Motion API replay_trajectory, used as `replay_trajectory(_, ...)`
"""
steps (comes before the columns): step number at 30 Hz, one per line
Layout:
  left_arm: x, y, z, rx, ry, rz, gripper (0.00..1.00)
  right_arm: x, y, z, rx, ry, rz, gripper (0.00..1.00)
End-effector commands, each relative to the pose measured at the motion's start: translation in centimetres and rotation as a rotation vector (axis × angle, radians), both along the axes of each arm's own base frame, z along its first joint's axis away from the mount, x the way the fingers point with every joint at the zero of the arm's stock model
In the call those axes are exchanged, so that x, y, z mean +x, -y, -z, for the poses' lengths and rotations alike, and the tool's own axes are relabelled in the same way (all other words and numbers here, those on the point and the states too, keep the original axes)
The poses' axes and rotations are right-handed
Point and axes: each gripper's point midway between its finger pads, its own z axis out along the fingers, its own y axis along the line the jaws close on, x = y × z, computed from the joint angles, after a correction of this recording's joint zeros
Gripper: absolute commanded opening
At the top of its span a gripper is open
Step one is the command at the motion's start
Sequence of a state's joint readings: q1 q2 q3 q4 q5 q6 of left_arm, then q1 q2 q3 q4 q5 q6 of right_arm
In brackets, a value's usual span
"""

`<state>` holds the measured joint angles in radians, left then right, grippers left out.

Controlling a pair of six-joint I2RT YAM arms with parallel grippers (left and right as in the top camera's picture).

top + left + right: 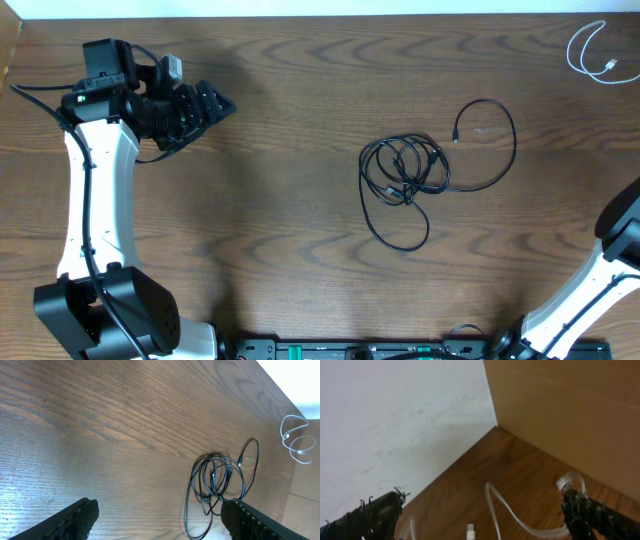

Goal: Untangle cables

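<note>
Table: dark wood-grain top (300,80) filling the overhead view, with a pale strip along the 12 o'clock edge.
Background: seen from the right wrist, a white wall (395,420) meeting a tan panel (570,415) right at the table corner.
Left arm: white and black (95,200), rising from a base at 7 o'clock up to 10 o'clock.
Right arm: only partly in the overhead view (610,260), down at 4 o'clock and cut off by the frame edge.
Left gripper: up at 10 o'clock (222,103), nose aimed toward 3 o'clock. From its own wrist camera (162,517), fingers spread wide, bare wood between them, nothing held, well apart from any cable.
Right gripper: out of the overhead view. On the wrist camera (480,520), fingers far apart, nothing clamped.
Black cables: one knotted bundle (405,170) lying flat at 3 o'clock of table centre. Overlapping coils, a big loop swinging out toward 2 o'clock, another sagging toward 6 o'clock. From the left wrist, same tangle (215,485) ahead and to the right.
White cable: loosely curled alone in the 1 o'clock corner (595,55), well apart from the black bundle. Also on the left wrist camera (295,440). On the right wrist camera (505,510), running over the wood between the open fingers, with a small curl by the right-hand fingertip, contact impossible to tell.
Plug: small white end (470,530) on the wood, at 6 o'clock of the right wrist view.
</note>
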<state>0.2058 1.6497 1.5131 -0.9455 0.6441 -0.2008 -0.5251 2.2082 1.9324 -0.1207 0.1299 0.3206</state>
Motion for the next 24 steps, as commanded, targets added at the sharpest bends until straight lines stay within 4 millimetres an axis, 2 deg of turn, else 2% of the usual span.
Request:
replay_trajectory(1,-0.1,-0.1,-0.3,0.021,0.018,0.016,0.84,-0.9,-1.6,-4.3,-0.006,0.031,-0.050,0.99)
replay_trajectory(6,-0.1,-0.1,-0.3,0.040,0.040,0.051,0.84,-2.2,-5.3,-6.1,0.081,-0.001,-0.180,0.99)
replay_trajectory(11,0.2,-0.3,-1.8,0.090,0.113,0.098,0.84,-4.3,-10.5,-8.5,0.183,-0.025,-0.369,0.99)
replay_trajectory(13,0.2,-1.0,-3.1,0.146,0.150,0.078,0.84,-5.6,-13.2,-10.0,0.212,-0.033,-0.455,0.99)
replay_trajectory(17,-0.7,-1.5,-6.4,0.242,0.235,0.050,0.84,-8.0,-15.8,-11.5,0.242,-0.068,-0.474,0.99)
replay_trajectory(21,-2.3,-1.0,-9.5,0.312,0.322,0.040,0.84,-9.8,-18.0,-12.9,0.253,-0.084,-0.505,0.99)
replay_trajectory(24,-3.5,0.2,-11.5,0.325,0.384,0.059,0.85,-10.9,-20.7,-13.3,0.262,-0.111,-0.583,0.99)
